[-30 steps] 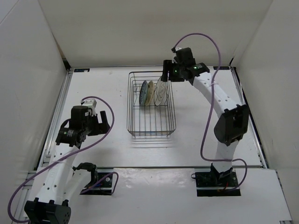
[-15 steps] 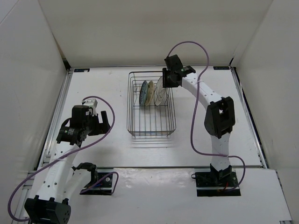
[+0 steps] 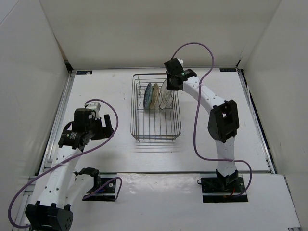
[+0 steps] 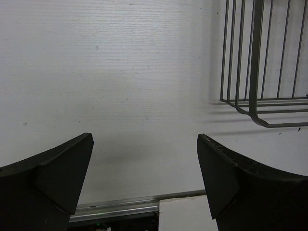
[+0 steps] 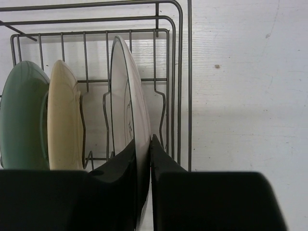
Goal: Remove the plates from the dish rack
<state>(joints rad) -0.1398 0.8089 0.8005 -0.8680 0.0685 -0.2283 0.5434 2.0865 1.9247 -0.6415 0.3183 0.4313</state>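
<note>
Three plates stand on edge in the dark wire dish rack (image 3: 156, 131) (image 5: 188, 72): a blue-teal plate (image 3: 147, 96) (image 5: 21, 120), a cream plate (image 3: 154, 95) (image 5: 62, 115) and a white plate (image 3: 166, 96) (image 5: 127, 91) with a thin dark ring. My right gripper (image 3: 172, 82) (image 5: 143, 147) is shut on the white plate's upper rim, one finger on each face. My left gripper (image 3: 105, 126) (image 4: 144, 144) hangs open over bare table left of the rack, holding nothing.
White walls close in the table (image 3: 96, 91) on three sides. A metal rail (image 3: 60, 115) runs along the left edge. The rack's near corner (image 4: 260, 110) shows in the left wrist view, to the right of the left gripper.
The right gripper has come down onto the white plate and closed on its rim. The right arm has folded nearer the rack. The left arm has stayed still.
</note>
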